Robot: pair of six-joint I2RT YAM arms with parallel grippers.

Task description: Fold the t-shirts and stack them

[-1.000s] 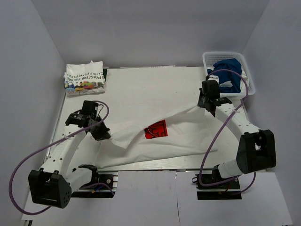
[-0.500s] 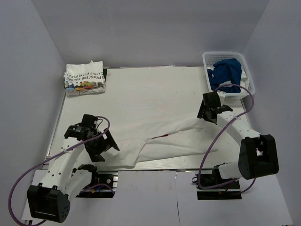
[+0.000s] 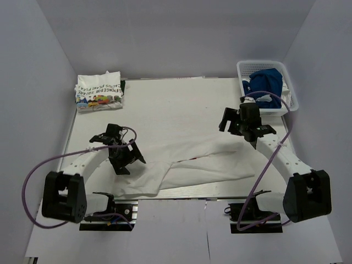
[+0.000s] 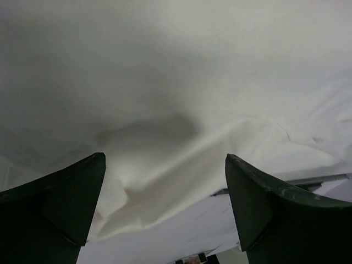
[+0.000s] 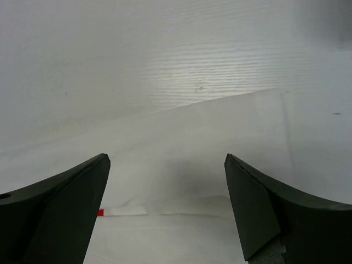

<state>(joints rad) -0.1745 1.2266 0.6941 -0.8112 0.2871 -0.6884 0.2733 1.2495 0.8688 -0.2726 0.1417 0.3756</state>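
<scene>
The white t-shirt (image 3: 198, 165) with the red print lies loosely folded along the table's near edge, and only a red sliver (image 3: 187, 158) of the print shows. My left gripper (image 3: 127, 161) hovers open over its left end, with bare cloth (image 4: 181, 137) between the fingers. My right gripper (image 3: 228, 125) is open just above the shirt's far right edge (image 5: 209, 137), holding nothing. The folded cartoon-print t-shirt (image 3: 99, 91) sits at the back left corner. A blue t-shirt (image 3: 264, 85) lies bunched in the basket.
The white plastic basket (image 3: 242, 69) stands at the back right corner of the table (image 3: 176, 104). White walls close in the left, back and right sides. The shirt's near edge hangs close to the table's front edge.
Both grippers opened and let go of the white shirt. It dropped flat onto the table, folded over its print. The left gripper swung right and the right gripper moved left.
</scene>
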